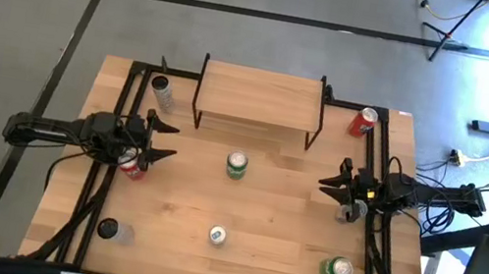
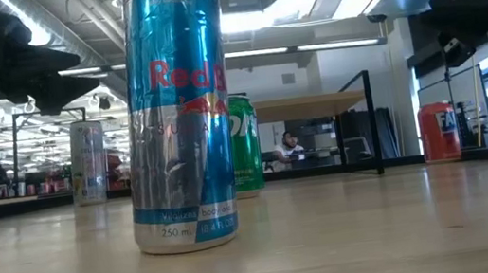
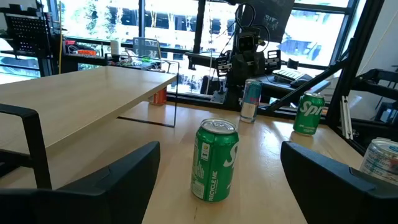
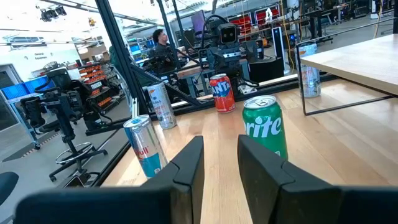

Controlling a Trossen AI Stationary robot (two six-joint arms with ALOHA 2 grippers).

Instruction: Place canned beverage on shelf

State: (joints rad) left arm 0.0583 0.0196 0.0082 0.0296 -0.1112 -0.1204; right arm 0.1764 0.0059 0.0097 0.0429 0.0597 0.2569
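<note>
The shelf (image 1: 261,98) stands at the table's far middle on thin black legs; it also shows in the left wrist view (image 3: 87,99). A green can (image 1: 236,164) stands upright on the table in front of it. My left gripper (image 1: 164,140) is open and empty at the left, its fingers pointing at the green can (image 3: 216,160) from a distance. My right gripper (image 1: 329,177) is at the right, open by a narrow gap (image 4: 221,146) and empty, facing the same green can (image 4: 264,127).
Other cans stand upright: a red one (image 1: 131,167) under my left arm, a silver one (image 1: 163,94) far left, a red one (image 1: 362,122) far right, a blue-silver one (image 1: 217,236) near the front, a green one (image 1: 337,269) front right, one (image 1: 348,211) beside my right arm, and a pale silver one (image 1: 108,229) front left.
</note>
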